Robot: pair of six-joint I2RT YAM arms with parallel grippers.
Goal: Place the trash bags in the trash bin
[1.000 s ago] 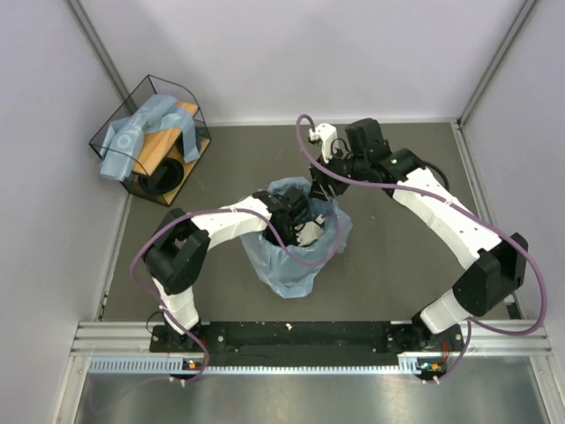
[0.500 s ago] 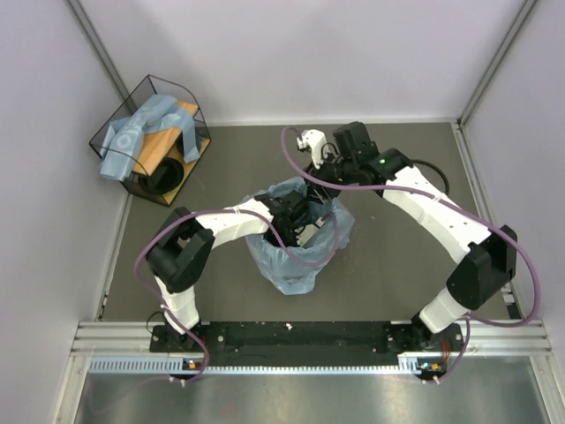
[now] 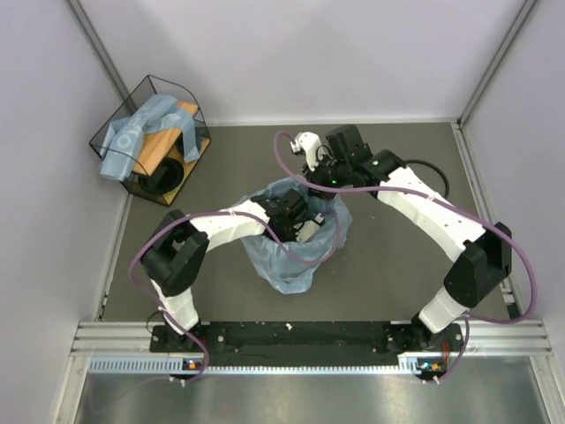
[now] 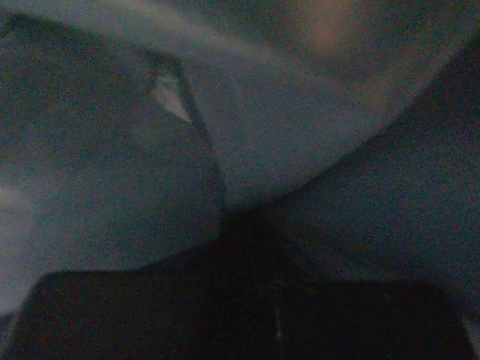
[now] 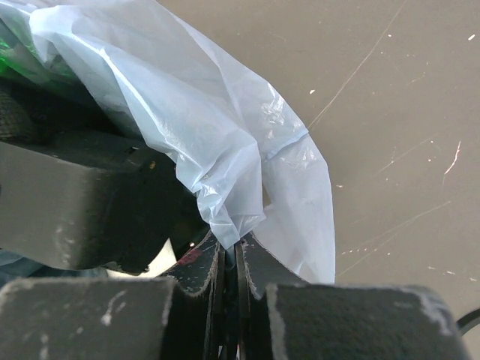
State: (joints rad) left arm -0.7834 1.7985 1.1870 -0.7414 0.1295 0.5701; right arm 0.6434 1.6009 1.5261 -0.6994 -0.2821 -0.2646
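- Trash bag (image 3: 328, 231) – one light-blue sheet is draped over the trash bin (image 3: 284, 272) at mid-table. Its film hangs down the outer wall, and the bin shows only as a tapered shape beneath it.
- From above, the left gripper (image 3: 298, 221) is sunk into the bag's open mouth, and the right gripper (image 3: 320, 182) sits at the far rim.
- The right wrist view adds what the overhead one cannot – the fingers (image 5: 259, 274) are pressed nearly together on a crinkled fold of the film (image 5: 225, 135), with bare grey table (image 5: 397, 112) beyond.
- The left wrist view is dark and blurred, showing only dim bluish film (image 4: 285, 127) close to the lens. Neither it nor the overhead view lets me tell how the left jaws stand.
- Well apart, in the far-left corner, a black wire basket (image 3: 196, 113) holds other trash bags (image 3: 132, 134).
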